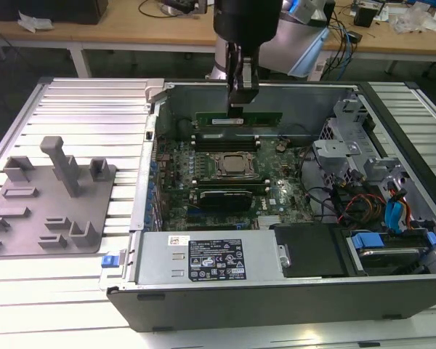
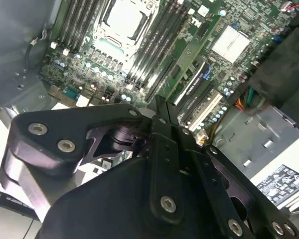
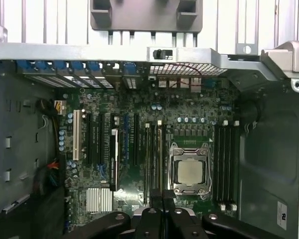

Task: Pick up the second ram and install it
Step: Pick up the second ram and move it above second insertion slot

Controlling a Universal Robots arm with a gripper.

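Pincer (image 1: 237,106) closed on the upper edge of the second ram (image 1: 265,118), which hangs level just above the far memory slots (image 1: 225,136), beyond the processor (image 1: 233,164). Pickup is judged complete. The stick looks not yet seated, and slot contact is unclear.

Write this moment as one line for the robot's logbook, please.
gripper: jaws shut on second ram | ram: on edge, level, over memory slots beside processor | seated: cannot tell
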